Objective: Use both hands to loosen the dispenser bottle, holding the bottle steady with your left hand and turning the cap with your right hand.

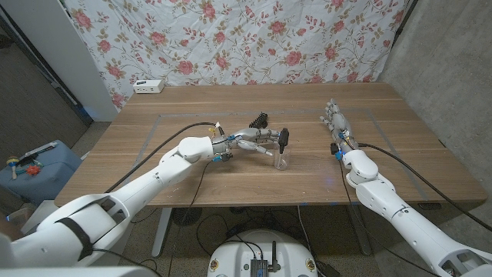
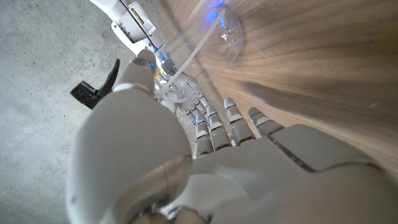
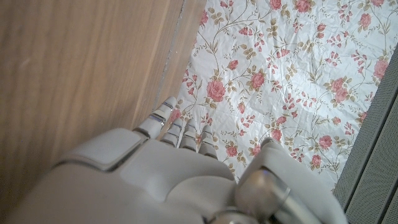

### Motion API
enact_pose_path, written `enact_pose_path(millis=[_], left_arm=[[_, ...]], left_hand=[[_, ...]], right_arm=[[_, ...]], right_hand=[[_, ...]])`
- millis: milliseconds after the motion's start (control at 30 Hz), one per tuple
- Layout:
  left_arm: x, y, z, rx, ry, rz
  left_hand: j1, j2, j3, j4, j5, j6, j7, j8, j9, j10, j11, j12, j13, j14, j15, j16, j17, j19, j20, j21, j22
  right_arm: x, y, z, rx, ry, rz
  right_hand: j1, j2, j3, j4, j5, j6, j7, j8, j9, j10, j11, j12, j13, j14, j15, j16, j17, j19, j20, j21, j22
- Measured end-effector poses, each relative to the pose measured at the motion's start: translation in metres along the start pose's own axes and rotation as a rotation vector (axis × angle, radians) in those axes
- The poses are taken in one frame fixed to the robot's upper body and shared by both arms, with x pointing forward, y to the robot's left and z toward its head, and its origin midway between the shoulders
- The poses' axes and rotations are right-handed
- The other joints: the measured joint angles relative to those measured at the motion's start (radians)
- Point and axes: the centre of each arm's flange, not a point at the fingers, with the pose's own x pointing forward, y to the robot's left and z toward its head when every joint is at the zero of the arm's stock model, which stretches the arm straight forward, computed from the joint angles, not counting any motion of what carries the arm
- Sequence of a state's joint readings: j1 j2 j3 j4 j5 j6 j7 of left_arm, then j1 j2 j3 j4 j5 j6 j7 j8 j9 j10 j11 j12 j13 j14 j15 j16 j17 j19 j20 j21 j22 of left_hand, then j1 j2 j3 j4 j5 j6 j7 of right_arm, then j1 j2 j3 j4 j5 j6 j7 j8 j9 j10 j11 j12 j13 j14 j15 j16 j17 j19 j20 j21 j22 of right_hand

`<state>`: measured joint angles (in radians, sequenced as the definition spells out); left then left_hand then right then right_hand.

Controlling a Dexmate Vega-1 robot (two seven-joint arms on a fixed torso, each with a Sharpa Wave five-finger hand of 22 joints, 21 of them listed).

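A small clear dispenser bottle (image 1: 281, 160) with a black pump cap (image 1: 284, 137) stands near the middle of the wooden table (image 1: 154, 131). My left hand (image 1: 257, 139) reaches it from the left and is open at the neck, just under the cap. In the left wrist view the bottle's neck (image 2: 171, 91) sits between the thumb (image 2: 142, 65) and the fingers (image 2: 214, 121), with the black pump (image 2: 93, 91) beyond and the clear body (image 2: 208, 34) with its tube against the table. My right hand (image 1: 335, 123) stays well to the bottle's right with straight fingers (image 3: 180, 130) and holds nothing.
A white box (image 1: 148, 86) sits at the table's back left edge. A floral cloth (image 1: 246, 38) hangs behind the table. A blue bin (image 1: 34, 165) stands on the floor to the left. Cables trail from both arms.
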<state>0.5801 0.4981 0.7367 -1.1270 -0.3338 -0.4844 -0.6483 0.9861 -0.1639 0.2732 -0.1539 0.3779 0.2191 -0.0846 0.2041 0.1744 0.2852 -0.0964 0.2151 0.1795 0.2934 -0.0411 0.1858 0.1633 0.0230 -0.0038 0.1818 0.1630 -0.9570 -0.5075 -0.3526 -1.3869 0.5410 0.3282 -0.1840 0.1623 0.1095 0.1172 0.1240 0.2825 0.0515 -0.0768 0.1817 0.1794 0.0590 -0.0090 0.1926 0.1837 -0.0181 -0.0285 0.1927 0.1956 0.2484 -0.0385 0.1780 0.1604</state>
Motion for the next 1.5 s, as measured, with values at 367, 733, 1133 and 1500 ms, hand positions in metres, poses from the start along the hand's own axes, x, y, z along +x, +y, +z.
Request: enact_pose_path(millis=[367,733,1133,1500], left_arm=[[0.01,0.001,-0.002,-0.016,0.011,-0.045],[0.016,0.002,-0.004,-0.022,0.019,-0.073],[0.024,0.004,-0.005,-0.028,0.022,-0.098],[0.032,0.002,-0.003,-0.034,0.019,-0.134]], left_hand=[[0.012,0.004,-0.027,0.004,0.006,0.032,0.01,0.0,0.004,0.019,0.001,0.0,0.0,0.011,0.0,0.0,0.0,0.0,0.0,0.0,0.001],[0.021,0.005,-0.051,0.009,0.012,0.086,0.015,0.008,0.005,0.064,0.0,0.008,0.005,0.037,-0.002,0.0,0.0,-0.004,0.004,0.0,0.003],[0.033,0.009,-0.071,0.013,0.015,0.124,0.009,0.015,0.01,0.094,-0.011,0.015,0.009,0.059,-0.002,0.0,0.0,-0.004,0.004,0.0,0.003],[0.042,0.018,-0.089,0.02,0.015,0.137,-0.003,0.015,0.01,0.103,-0.021,0.015,0.014,0.063,0.002,0.0,0.002,0.003,-0.005,0.0,0.002]], right_arm=[[-0.001,-0.002,-0.002,0.004,-0.002,-0.008],[-0.001,-0.003,-0.003,0.006,-0.003,-0.011],[-0.001,-0.006,-0.001,0.007,-0.007,-0.014],[-0.007,-0.009,-0.001,0.011,-0.009,-0.022]], right_hand=[[0.0,0.0,0.0,0.0,0.0,0.0,0.0,0.0,0.0,0.0,0.0,0.0,0.0,0.0,0.0,0.0,0.0,0.0,0.0,0.0,0.0],[0.0,0.0,0.0,0.0,0.0,0.0,0.0,0.0,0.0,0.0,0.0,0.0,0.0,0.0,0.0,0.0,0.0,0.0,0.0,0.0,0.0],[0.0,0.0,0.0,0.0,0.0,0.0,0.0,0.0,0.0,0.0,0.0,0.0,0.0,0.0,0.0,0.0,0.0,0.0,0.0,0.0,0.0],[-0.004,0.004,0.0,0.0,0.0,0.0,0.0,0.0,0.0,0.0,0.0,0.0,0.0,0.0,0.0,0.0,0.0,0.0,0.0,0.0,0.0]])
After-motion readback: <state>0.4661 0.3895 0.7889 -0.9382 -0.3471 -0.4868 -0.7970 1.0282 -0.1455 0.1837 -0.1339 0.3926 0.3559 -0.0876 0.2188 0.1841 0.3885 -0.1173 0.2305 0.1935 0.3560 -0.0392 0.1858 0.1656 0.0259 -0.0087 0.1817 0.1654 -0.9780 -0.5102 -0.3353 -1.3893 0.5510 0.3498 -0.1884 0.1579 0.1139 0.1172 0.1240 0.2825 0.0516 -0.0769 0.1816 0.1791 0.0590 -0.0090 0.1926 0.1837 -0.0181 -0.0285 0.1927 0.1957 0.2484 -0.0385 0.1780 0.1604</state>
